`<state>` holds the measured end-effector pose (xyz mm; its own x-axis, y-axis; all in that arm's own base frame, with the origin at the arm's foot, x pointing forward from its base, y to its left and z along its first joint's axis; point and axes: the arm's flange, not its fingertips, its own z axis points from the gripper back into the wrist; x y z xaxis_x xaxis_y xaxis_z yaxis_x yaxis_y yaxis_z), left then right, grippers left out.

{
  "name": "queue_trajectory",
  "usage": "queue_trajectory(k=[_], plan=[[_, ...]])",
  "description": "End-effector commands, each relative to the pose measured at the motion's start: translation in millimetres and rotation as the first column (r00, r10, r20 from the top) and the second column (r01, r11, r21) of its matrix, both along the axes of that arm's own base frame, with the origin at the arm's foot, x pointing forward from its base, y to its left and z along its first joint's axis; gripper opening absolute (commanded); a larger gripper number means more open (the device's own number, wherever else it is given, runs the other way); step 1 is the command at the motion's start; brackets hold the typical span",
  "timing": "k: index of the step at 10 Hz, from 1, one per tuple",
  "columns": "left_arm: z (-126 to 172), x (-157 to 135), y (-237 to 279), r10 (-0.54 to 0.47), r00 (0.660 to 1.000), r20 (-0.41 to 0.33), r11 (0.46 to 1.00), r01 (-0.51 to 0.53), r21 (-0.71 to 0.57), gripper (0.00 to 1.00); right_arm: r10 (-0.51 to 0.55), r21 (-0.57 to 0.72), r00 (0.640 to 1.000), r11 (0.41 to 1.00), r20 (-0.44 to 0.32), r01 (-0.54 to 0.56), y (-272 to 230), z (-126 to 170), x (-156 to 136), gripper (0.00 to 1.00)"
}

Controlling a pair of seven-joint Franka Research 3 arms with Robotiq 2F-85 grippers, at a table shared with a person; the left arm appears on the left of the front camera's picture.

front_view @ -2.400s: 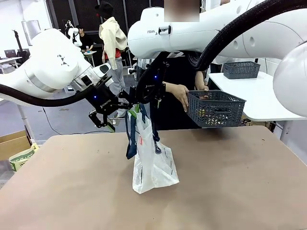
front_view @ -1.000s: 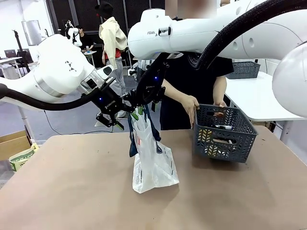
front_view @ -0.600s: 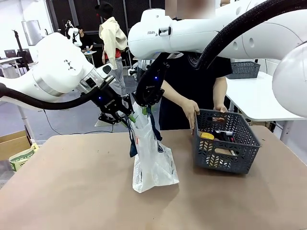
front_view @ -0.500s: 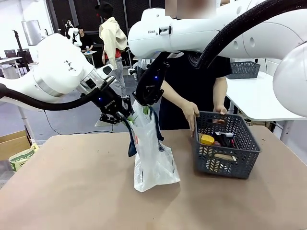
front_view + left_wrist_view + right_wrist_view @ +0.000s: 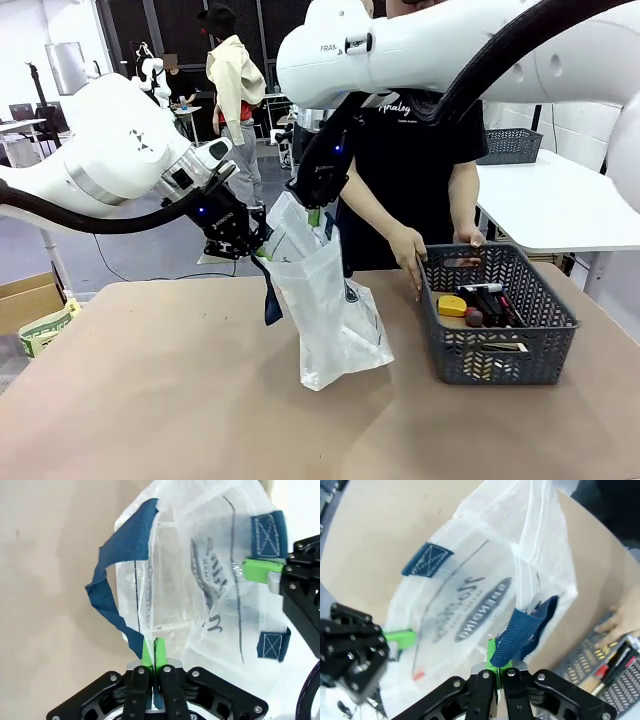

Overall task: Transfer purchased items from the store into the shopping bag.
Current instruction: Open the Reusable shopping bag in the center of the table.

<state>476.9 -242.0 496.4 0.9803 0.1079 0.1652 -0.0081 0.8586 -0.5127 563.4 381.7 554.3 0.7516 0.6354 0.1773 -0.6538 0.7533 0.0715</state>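
Pads of left gripper [image 5: 257,243] and right gripper [image 5: 316,207] pinch opposite rims of the translucent whitish plastic shopping bag [image 5: 332,312], standing open on the brown table [image 5: 150,400]. Beside it, the dark grey lattice-sided plastic basket [image 5: 500,355] holds small black and yellow packaged items [image 5: 478,305].

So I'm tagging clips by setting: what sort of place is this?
Probably a robotics lab staging a shop checkout: the left gripper and right gripper hold a shopping bag open on a table, and a person stands by a grey basket of goods.
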Motion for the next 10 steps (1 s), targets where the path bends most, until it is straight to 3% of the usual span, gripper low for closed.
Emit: queue_trajectory(k=[1, 2, 4, 5, 8, 9, 10], plan=[[2, -6, 22, -0.035, 0.997, 0.064, 0.998, 0.031, 0.062, 0.0, 0.033, 0.013, 0.999, 0.999, 0.019, -0.033, -39, -5, -18, 0.0], [5, -4, 28, -0.071, 0.994, 0.084, 0.994, 0.063, 0.093, 0.0, 0.009, 0.01, 1.0, 1.0, 0.024, -0.009, -53, -5, -18, 0.0], [8, -3, 39, -0.142, 0.985, 0.097, 0.975, 0.122, 0.185, 0.0, 0.101, -0.016, 0.993, 0.995, 0.058, -0.1, -73, -4, -23, 0.0], [4, -2, 42, -0.183, 0.979, 0.084, 0.956, 0.158, 0.246, 0.0, 0.118, -0.024, 0.99, 0.993, 0.071, -0.117, -79, -9, -20, 0.0], [-16, -3, 46, -0.181, 0.984, -0.003, 0.937, 0.173, 0.305, 0.0, 0.122, -0.056, 0.992, 0.991, 0.031, -0.121, -90, -24, -8, 0.0], [-18, -4, 46, -0.178, 0.984, -0.003, 0.93, 0.169, 0.325, 0.0, 0.124, -0.054, 0.992, 0.991, 0.027, -0.123, -95, -23, -6, 0.0], [-15, -7, 41, -0.241, 0.97, 0.016, 0.917, 0.222, 0.332, 0.0, 0.18, -0.056, 0.983, 0.982, 0.038, -0.178, -96, -26, -8, 0.0]])
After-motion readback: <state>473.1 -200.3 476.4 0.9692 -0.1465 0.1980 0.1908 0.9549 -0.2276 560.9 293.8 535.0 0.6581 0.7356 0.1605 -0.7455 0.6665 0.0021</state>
